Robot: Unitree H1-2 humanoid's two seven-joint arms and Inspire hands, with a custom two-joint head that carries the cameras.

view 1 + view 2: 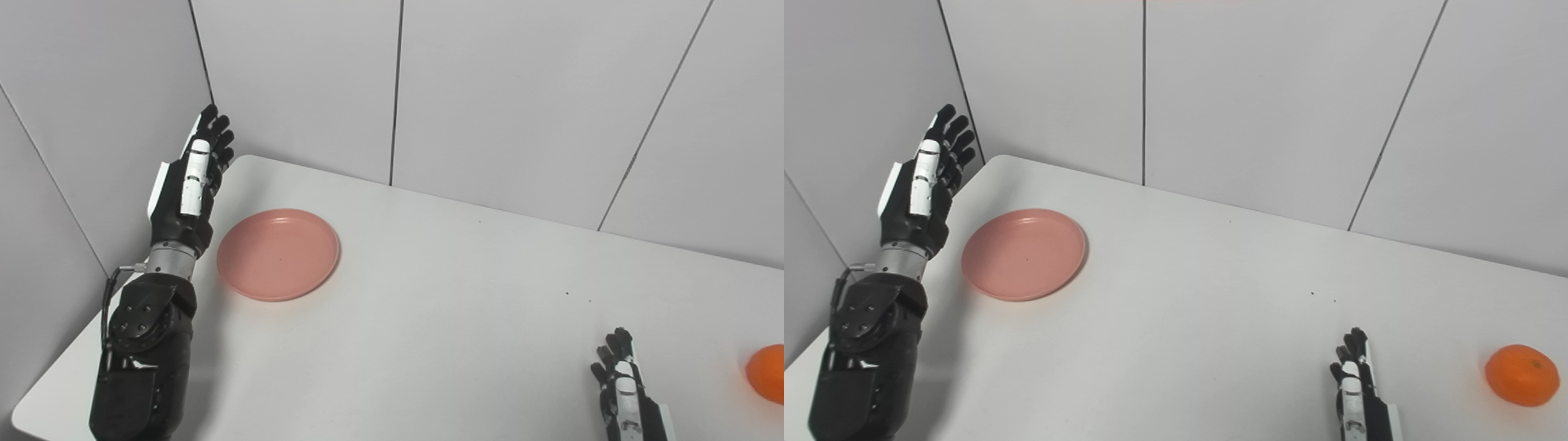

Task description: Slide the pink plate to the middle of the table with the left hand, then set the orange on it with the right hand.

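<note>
Plate (278,253): pink, round, shallow, with a low raised rim; empty. It lies flat on the white surface (429,318) toward the far left corner, well apart from the centre. It looks like a rigid, light plastic or melamine piece, likely to glide easily on the smooth top. Best contact is judged to be a flat push against the left rim, or fingertips pressed down inside the rim to drag it; too light a press could let the fingers skid over it, and a push off-centre could spin it.

Orange (1522,374): small, round, dimpled skin, resting on the surface at the near right edge, well apart from the plate. Judged firm but slightly yielding, light, and prone to roll; a wrap of the fingers around its middle from above suits it.

Left hand (187,187): raised just left of the plate, upright, fingers (215,131) extended and apart, holding nothing, not touching the plate.

Right hand (1356,386): low at the near edge, left of the orange and clear of it; fingers extended, holding nothing.
</note>
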